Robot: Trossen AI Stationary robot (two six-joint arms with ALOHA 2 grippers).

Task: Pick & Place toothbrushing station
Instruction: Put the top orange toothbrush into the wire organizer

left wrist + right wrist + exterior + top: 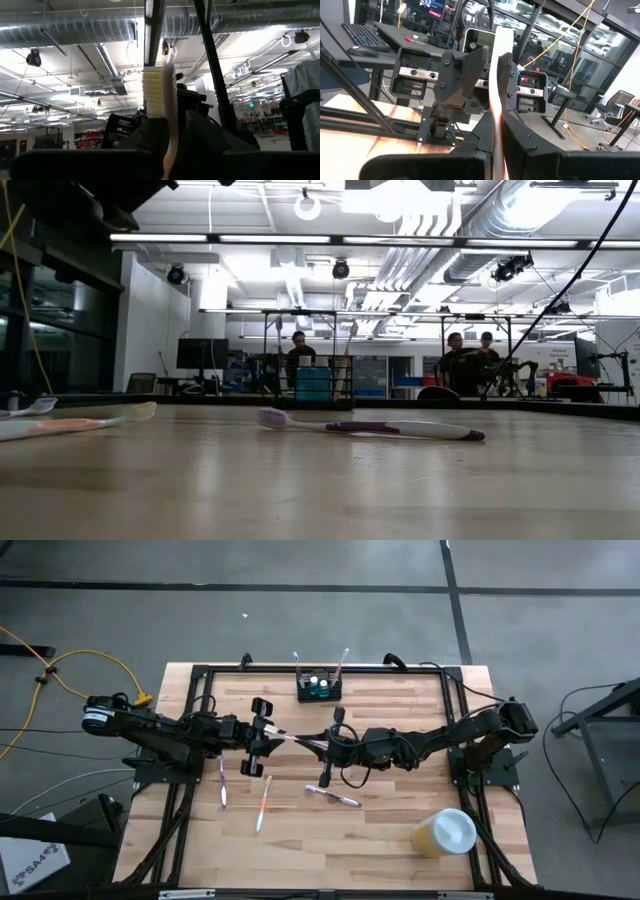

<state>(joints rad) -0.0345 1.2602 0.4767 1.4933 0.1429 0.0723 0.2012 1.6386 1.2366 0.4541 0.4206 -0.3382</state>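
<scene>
A white toothbrush (297, 737) hangs in the air over the middle of the table, between my two grippers. My right gripper (328, 746), reaching in from the right, is shut on its handle. My left gripper (266, 732), tilted upward from the left, is closing on it nearer the bristle head (156, 90). The toothbrushing station (319, 689), a small black caddy, stands near the far edge with two brushes upright in its slots. Neither gripper shows in the low view. My left gripper has one finger on either side of the brush's shaft (495, 75), a little below the head. The fingers slant upward from the table's left. The head sticks out past them toward the left wrist, clear of the table. My right gripper pinches the brush's handle (496, 145) between its two fingers, which come level from the table's right and lie along the brush. The brush sticks straight out ahead of them, lifted clear of the table.
Three loose toothbrushes lie on the wood nearer the front: one at the left (222, 783), an orange one (263, 804) and a purple-and-white one (333, 796). A yellow cup with a white lid (445, 832) stands at the front right. People stand in the room beyond the table.
</scene>
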